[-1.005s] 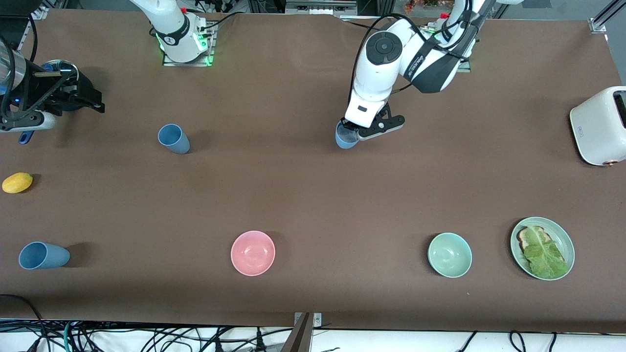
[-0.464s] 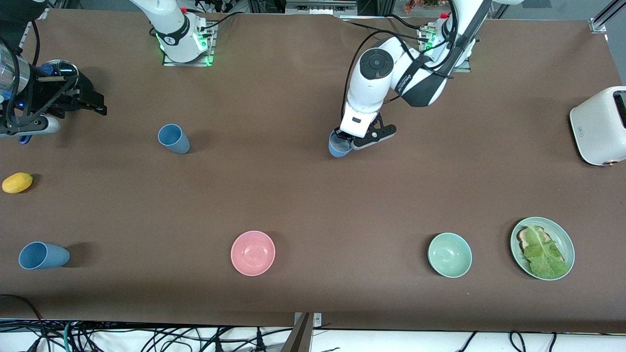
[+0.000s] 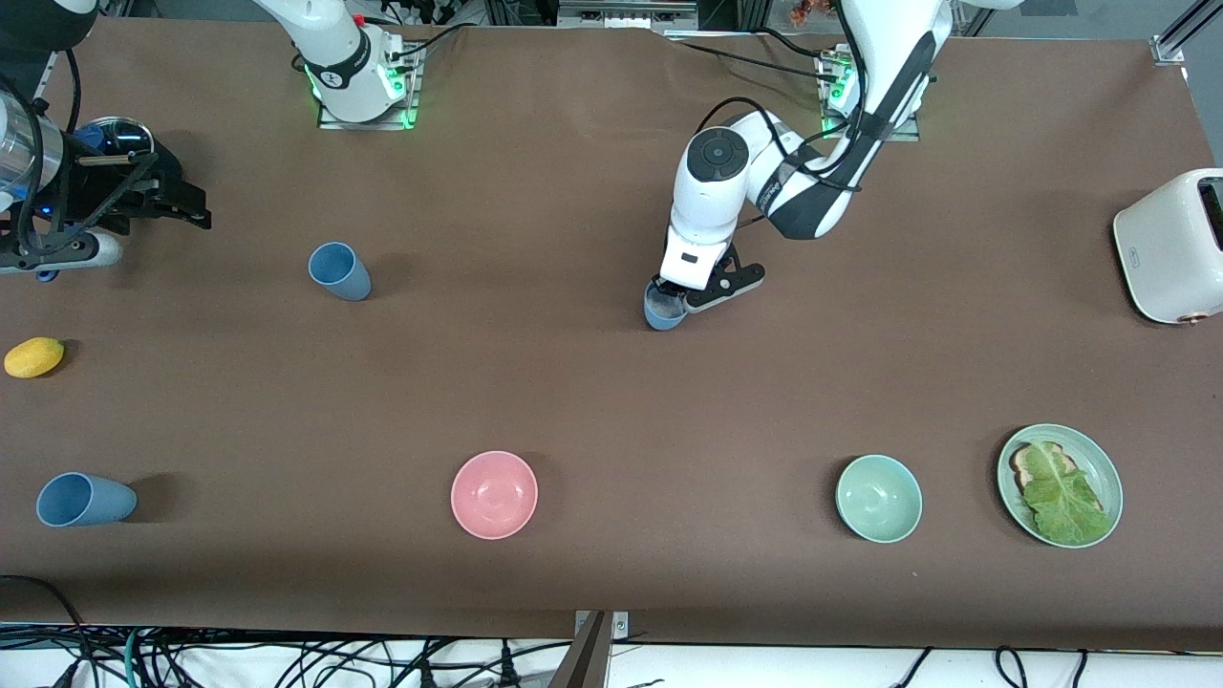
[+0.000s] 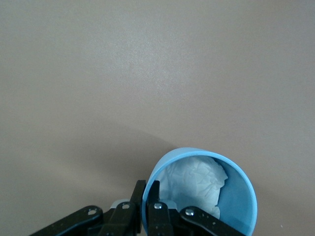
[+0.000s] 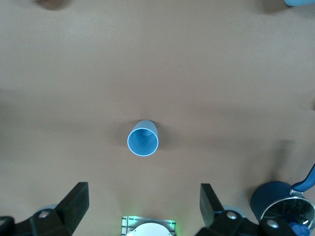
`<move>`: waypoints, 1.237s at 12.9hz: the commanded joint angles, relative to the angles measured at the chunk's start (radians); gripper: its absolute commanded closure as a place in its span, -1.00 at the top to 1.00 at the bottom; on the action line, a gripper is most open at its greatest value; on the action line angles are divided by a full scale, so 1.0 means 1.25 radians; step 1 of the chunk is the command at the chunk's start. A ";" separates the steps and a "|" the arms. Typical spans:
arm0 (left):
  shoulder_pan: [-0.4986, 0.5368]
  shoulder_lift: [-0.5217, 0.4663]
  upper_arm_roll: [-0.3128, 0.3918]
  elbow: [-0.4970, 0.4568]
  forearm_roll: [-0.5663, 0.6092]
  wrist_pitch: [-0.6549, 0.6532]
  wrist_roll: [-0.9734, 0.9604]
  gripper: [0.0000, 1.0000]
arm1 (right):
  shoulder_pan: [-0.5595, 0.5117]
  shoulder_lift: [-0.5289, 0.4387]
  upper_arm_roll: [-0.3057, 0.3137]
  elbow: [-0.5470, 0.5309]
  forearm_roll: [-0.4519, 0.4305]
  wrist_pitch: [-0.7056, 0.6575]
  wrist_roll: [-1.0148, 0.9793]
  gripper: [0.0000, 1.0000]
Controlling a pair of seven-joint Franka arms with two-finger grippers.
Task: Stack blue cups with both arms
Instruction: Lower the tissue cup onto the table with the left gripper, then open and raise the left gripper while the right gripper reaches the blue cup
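Note:
My left gripper (image 3: 676, 298) is shut on the rim of a light-blue cup (image 3: 661, 311), low over the middle of the table. In the left wrist view one finger (image 4: 154, 194) is inside the cup (image 4: 236, 196) and one outside; crumpled white paper lies in it. A second blue cup (image 3: 338, 270) stands toward the right arm's end. It shows upright in the right wrist view (image 5: 143, 138). A third blue cup (image 3: 84, 500) is near the front corner at that end. My right gripper (image 3: 196, 208) hangs open and empty above that end; the right wrist view (image 5: 142, 206) shows its fingers wide apart.
A yellow fruit (image 3: 33, 356) and a dark blue pot (image 3: 115, 139) lie at the right arm's end. A pink bowl (image 3: 494, 494), a pale-green bowl (image 3: 878, 498) and a green plate (image 3: 1108, 459) with toast and lettuce sit nearer the front camera. A white toaster (image 3: 1170, 244) stands at the left arm's end.
My left gripper has carried the blue cup toward the front camera and lower. The right gripper has shifted only slightly.

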 commanded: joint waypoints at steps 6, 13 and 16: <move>-0.012 0.034 0.009 0.010 0.046 0.038 -0.052 -1.00 | -0.002 0.049 0.002 -0.050 0.006 0.098 0.006 1.00; -0.015 0.033 0.014 0.014 0.046 0.038 -0.074 0.79 | -0.001 0.039 0.005 -0.214 0.006 0.266 0.008 1.00; -0.011 0.028 0.014 0.025 0.046 0.032 -0.075 0.87 | 0.001 0.008 0.006 -0.351 0.009 0.379 0.008 1.00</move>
